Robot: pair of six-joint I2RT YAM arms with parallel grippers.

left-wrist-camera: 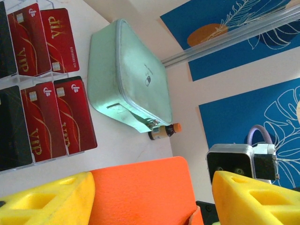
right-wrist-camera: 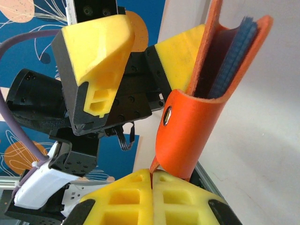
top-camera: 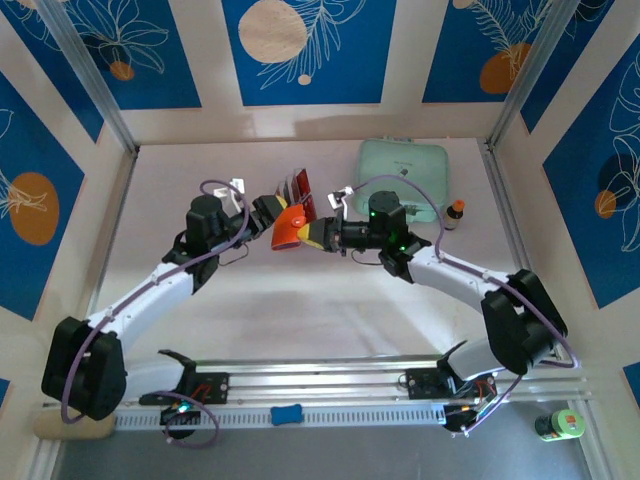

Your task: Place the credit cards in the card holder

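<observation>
Left of the mint-green case (left-wrist-camera: 129, 79), a clear rack (left-wrist-camera: 23, 77) is seen, with the red and black credit cards (left-wrist-camera: 58, 117) stood in it; none is carried. Nearer the arms than the case, the orange card holder (right-wrist-camera: 187, 126) is held in the air, its edge pinched between the fully closed fingers of the right gripper (right-wrist-camera: 151, 176). It is straddled by the left gripper (left-wrist-camera: 152, 183), whose fingers are spread wide, one touching it. With so thin a pinch, the holder could be tugged loose or squeezed flat if the left fingers are brought in.
</observation>
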